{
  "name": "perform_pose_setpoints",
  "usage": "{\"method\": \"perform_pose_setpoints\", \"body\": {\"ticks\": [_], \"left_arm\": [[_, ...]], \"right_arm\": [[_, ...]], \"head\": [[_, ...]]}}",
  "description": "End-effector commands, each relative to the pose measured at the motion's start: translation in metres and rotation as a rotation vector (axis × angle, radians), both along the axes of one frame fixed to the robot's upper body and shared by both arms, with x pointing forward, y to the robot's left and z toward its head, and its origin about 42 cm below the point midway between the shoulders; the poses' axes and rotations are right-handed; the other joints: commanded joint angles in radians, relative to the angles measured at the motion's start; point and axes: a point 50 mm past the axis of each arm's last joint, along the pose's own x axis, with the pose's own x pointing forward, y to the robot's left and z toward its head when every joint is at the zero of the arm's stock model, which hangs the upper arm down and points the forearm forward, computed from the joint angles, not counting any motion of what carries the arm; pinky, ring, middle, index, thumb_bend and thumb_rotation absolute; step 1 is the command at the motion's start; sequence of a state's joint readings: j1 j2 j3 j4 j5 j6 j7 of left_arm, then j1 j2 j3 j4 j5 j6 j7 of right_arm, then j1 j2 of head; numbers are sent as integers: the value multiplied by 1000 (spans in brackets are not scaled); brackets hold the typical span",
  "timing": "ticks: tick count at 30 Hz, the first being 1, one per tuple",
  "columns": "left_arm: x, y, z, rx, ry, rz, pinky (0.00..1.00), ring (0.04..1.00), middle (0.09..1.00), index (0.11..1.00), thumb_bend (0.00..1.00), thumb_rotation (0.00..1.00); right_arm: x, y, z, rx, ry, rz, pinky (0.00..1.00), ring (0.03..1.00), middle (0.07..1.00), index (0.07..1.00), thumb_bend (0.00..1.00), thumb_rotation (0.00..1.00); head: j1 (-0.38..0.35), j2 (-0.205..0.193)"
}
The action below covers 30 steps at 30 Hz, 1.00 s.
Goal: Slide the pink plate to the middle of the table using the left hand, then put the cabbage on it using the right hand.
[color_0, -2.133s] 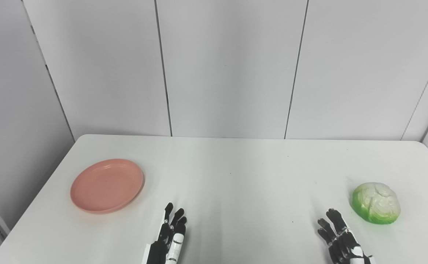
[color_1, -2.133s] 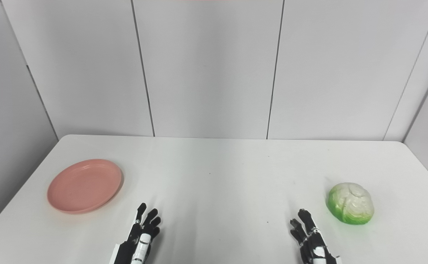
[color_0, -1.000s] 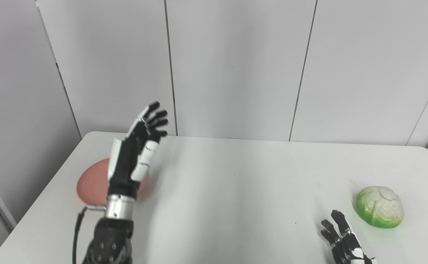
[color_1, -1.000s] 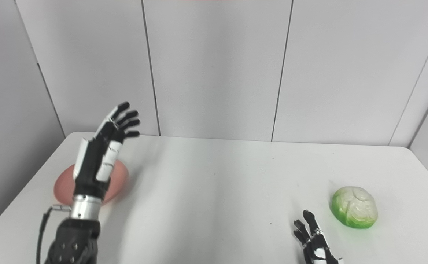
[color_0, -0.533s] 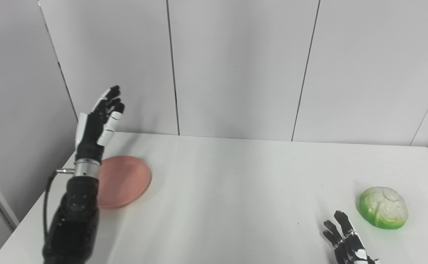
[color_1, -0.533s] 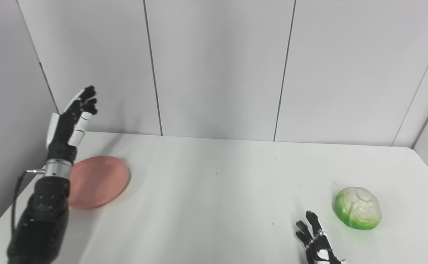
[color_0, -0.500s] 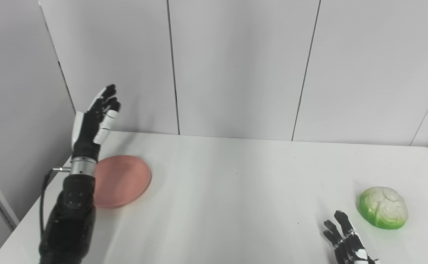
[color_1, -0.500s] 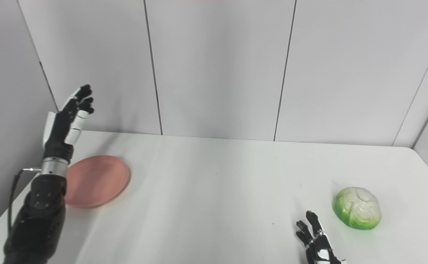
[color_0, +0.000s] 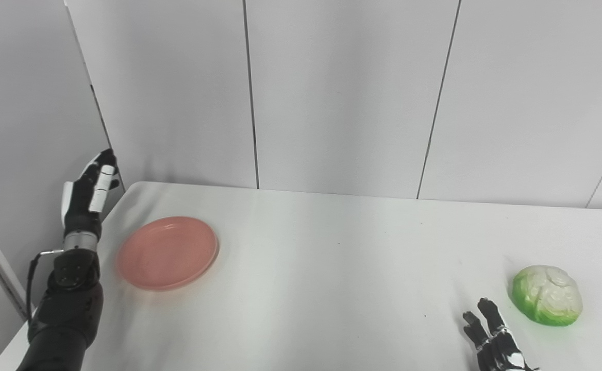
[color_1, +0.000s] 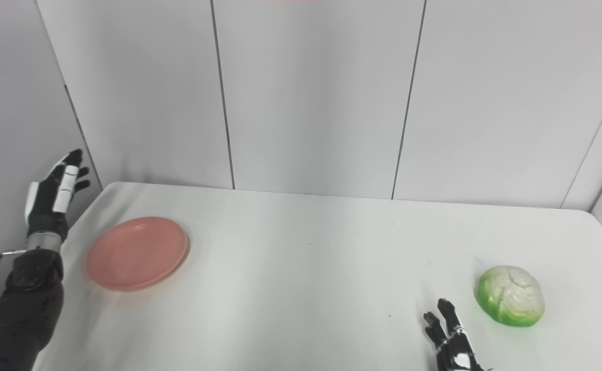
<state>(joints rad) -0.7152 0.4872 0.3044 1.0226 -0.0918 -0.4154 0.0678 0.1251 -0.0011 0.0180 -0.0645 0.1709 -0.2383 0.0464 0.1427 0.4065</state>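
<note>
A white counter [color_0: 332, 268] stands against a pale panelled wall [color_0: 332, 93]. A pink plate [color_0: 167, 252] lies flat on the counter, toward its left side and well short of the middle. To the left of the plate, past the counter's left edge, the left hand [color_0: 87, 191] is raised in the air on its black arm — fingers [color_0: 101, 178] released and stretched upward, holding nothing, clear of the plate's rim. Far to the right of the plate, near the counter's right edge, sits the cabbage [color_0: 547, 302], green below and whitish on top, resting on the counter by itself. The right hand [color_0: 494, 341] shows at the bottom edge, down and to the left of the cabbage and far right of the plate — fingers spread and released, near the cabbage but not touching it.
</note>
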Motion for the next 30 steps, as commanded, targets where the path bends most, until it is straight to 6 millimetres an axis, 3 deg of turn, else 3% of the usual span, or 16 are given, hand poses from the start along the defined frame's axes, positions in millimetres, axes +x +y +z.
{"method": "perform_pose_setpoints", "body": {"ticks": [1,8,13,20,27,30], "left_arm": [[7,12,32,19,-98,28,814,861,896,835,800,887],[-2,13,8,3,-36,-8,819,858,882,826,785,888],[-3,9,-5,-59,-8,-51,742,826,862,808,806,807],[-12,-10,-44,-100,79,-102,715,783,821,789,759,807],[-12,-35,-66,-159,117,-142,704,782,817,790,827,805],[-11,-48,-72,-163,131,-175,704,780,812,795,807,816]], "right_arm": [[-27,3,-25,19,152,6,938,897,947,898,741,1000],[-28,-1,-24,8,154,1,932,895,940,899,746,1000],[-28,-1,-24,1,155,-1,925,883,926,900,770,1000],[-31,1,-22,2,151,-6,906,870,913,889,785,1000],[-31,3,-20,8,146,2,899,867,912,891,791,1000],[-31,4,-19,7,146,3,892,863,906,889,793,1000]], "head": [[-1,4],[-2,18],[-8,25],[-14,37],[-25,46],[-30,47]]}}
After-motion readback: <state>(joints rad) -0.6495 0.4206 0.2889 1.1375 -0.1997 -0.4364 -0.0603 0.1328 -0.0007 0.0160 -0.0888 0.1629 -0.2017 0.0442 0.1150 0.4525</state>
